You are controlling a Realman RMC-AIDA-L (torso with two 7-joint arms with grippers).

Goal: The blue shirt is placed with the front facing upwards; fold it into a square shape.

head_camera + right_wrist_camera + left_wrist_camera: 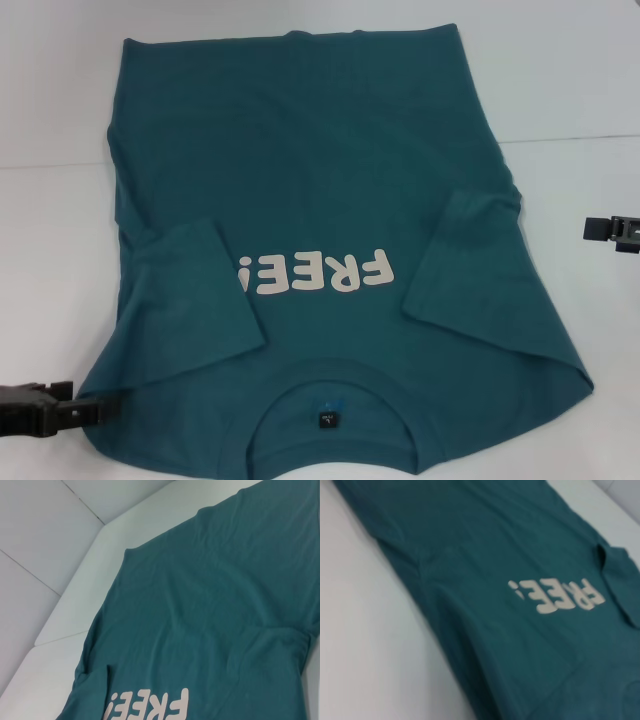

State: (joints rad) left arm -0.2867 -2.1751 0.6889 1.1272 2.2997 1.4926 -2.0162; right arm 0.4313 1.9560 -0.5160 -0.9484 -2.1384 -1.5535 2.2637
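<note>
**A:** Look at your head view first. The blue shirt (330, 190) lies flat on the white table (570, 90), front up, collar (335, 420) at the near edge and hem at the far edge. Both short sleeves are folded inward onto the chest, one on each side of the white "FREE!" print (312, 273), which reads upside down from the robot's side.

**B:** And your grippers?

**A:** Your left gripper (40, 408) sits low at the near left edge of the head view, its dark tip just beside the shirt's near left corner. I can't tell whether it touches the cloth, nor whether its fingers are spread or pressed together.

**B:** The right one?

**A:** Your right gripper (612, 232) shows only as a dark tip at the right edge, over bare table, apart from the shirt. You can't read its opening either, and it holds nothing that shows.

**B:** Do the wrist views help?

**A:** Neither shows fingers. The left wrist view shows the shirt's side edge and the print; the right wrist view shows the far part of the shirt and both folded sleeves.
</note>
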